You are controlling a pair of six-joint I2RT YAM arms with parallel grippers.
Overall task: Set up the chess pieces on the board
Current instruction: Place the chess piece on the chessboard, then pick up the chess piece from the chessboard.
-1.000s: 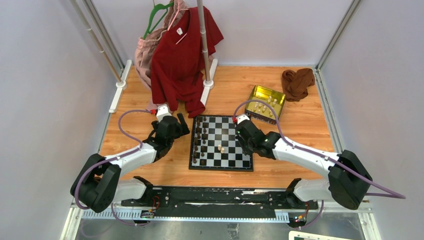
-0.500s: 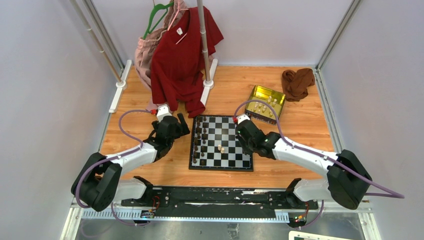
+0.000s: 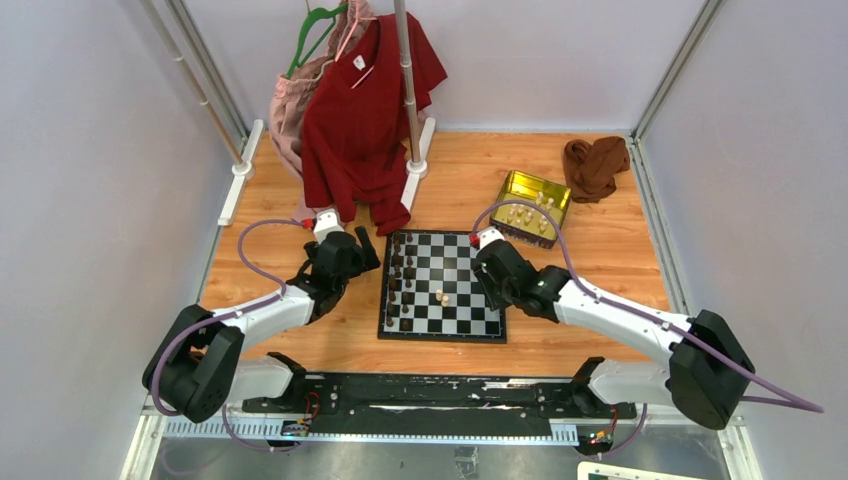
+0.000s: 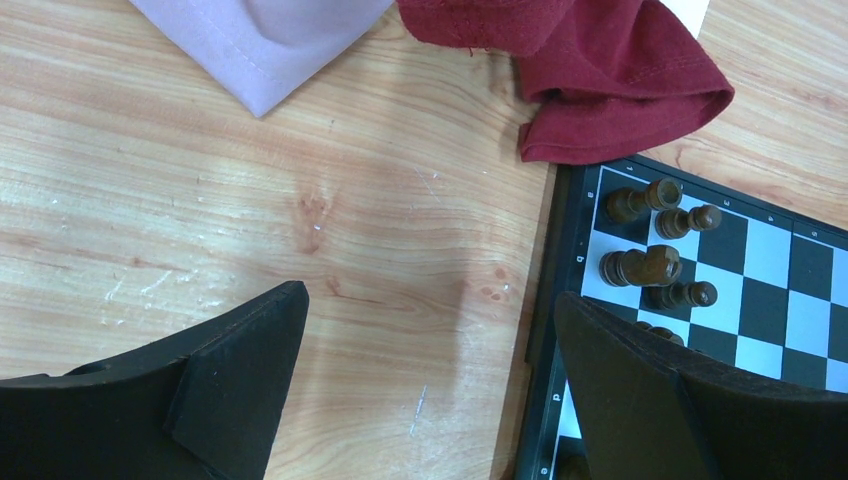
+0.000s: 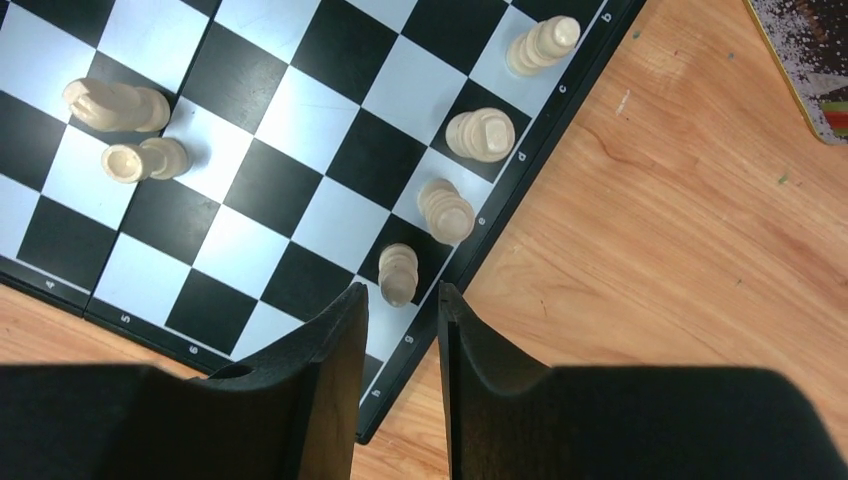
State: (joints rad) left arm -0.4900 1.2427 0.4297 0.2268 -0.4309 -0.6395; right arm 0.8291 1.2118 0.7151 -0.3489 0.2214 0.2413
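Note:
The board (image 3: pixel 455 265) lies mid-table, with dark chess pieces (image 3: pixel 398 270) down its left side. In the left wrist view my left gripper (image 4: pixel 428 300) hangs wide open over bare wood just left of the board (image 4: pixel 770 250), with dark pieces (image 4: pixel 640 267) ahead of it. My right gripper (image 5: pixel 400 290) is open at the board's right edge (image 5: pixel 300 110). A cream piece (image 5: pixel 398 275) stands free just past its fingertips, in a row with other cream pieces (image 5: pixel 480 135). Two cream pieces (image 5: pixel 115 105) lie mid-board. In the top view the left gripper (image 3: pixel 345 258) and right gripper (image 3: pixel 492 275) flank the board.
A gold tin (image 3: pixel 531 205) holding several cream pieces sits behind the board's right side, with a brown cloth (image 3: pixel 594 165) beyond it. A red shirt (image 3: pixel 365 110) and a pink garment (image 3: pixel 290 110) hang from a rack pole (image 3: pixel 408 90); the shirt's hem (image 4: pixel 620 90) touches the board's far-left corner.
My right gripper has opened partway at the board's right edge, and its arm has shifted slightly. The left arm has not moved.

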